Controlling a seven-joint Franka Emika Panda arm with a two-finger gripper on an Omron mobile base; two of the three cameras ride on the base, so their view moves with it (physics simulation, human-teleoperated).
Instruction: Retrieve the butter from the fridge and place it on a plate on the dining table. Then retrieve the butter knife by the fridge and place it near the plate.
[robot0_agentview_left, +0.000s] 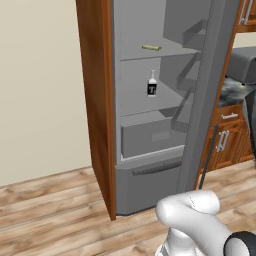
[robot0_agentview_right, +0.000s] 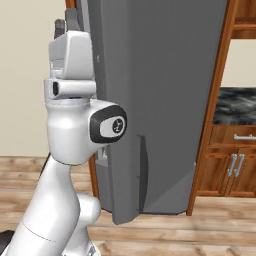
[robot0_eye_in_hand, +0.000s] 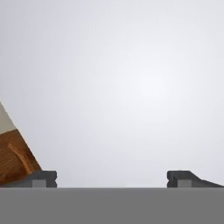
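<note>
Claw (robot0_eye_in_hand: 112, 178) is spread wide with nothing between the tips, pointed at a plain pale grey surface with a sliver of wood panel at the lower left. From the left base cam the fridge (robot0_agentview_left: 150, 165) stands open: the butter (robot0_agentview_left: 151, 48) lies on an upper shelf, a small white bottle (robot0_agentview_left: 152, 84) one shelf down, a drawer below. The right base cam gets the open door's (robot0_agentview_right: 160, 100) dark outside, arm just beside its edge.
</note>
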